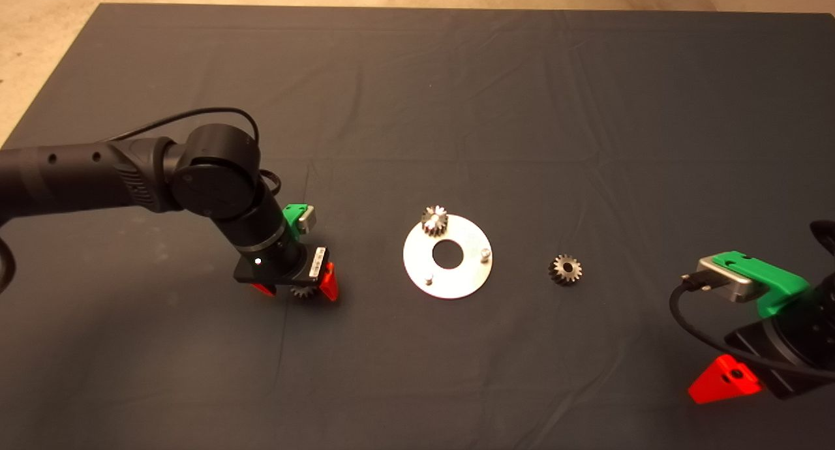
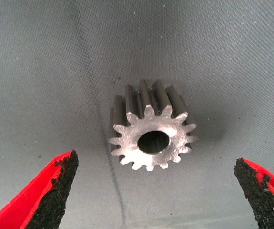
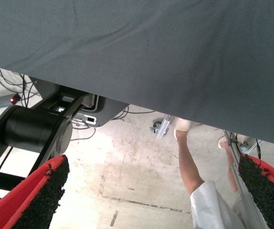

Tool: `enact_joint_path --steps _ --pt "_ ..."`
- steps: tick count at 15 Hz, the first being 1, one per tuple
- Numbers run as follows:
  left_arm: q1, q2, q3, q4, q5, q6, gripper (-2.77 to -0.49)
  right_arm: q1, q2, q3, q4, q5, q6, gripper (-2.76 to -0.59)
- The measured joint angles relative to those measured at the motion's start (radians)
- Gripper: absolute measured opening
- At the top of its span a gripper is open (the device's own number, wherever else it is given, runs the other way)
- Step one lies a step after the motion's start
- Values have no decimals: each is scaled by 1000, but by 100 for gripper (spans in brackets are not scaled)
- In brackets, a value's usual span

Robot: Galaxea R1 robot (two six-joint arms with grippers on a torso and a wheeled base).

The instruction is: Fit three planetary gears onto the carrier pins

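Fingers [image 2: 55, 191] of the left gripper [image 1: 301, 288] straddle 1 planetary gear [image 2: 152, 126], spread wide.

Left green gripper [image 2: 156, 191] has its jaws spread wide round a small toothed steel gear [image 2: 152, 126], bare dark mat [image 2: 55, 71] on both sides. Nothing blocks the way to the shiny silver disc [image 1: 447, 256].

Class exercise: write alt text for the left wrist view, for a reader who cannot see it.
A small steel planetary gear lies on the dark mat, shiny face and central hole toward the camera. The left gripper is open, its two red fingers apart on either side of the gear, not touching it.
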Motion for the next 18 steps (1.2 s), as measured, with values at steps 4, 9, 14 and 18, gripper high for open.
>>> enact_joint_path --steps 4,9,14,18 --pt "0 0 -16 8 -43 28 -91 0 0 0 0 0 0 -71" --pt "0 0 -16 10 -44 28 -102 0 0 0 0 0 0 -71" --pt "20 0 -17 13 -46 41 -118 0 0 0 0 0 0 -71" --pt "23 0 -23 19 -47 49 -118 0 0 0 0 0 0 -71"
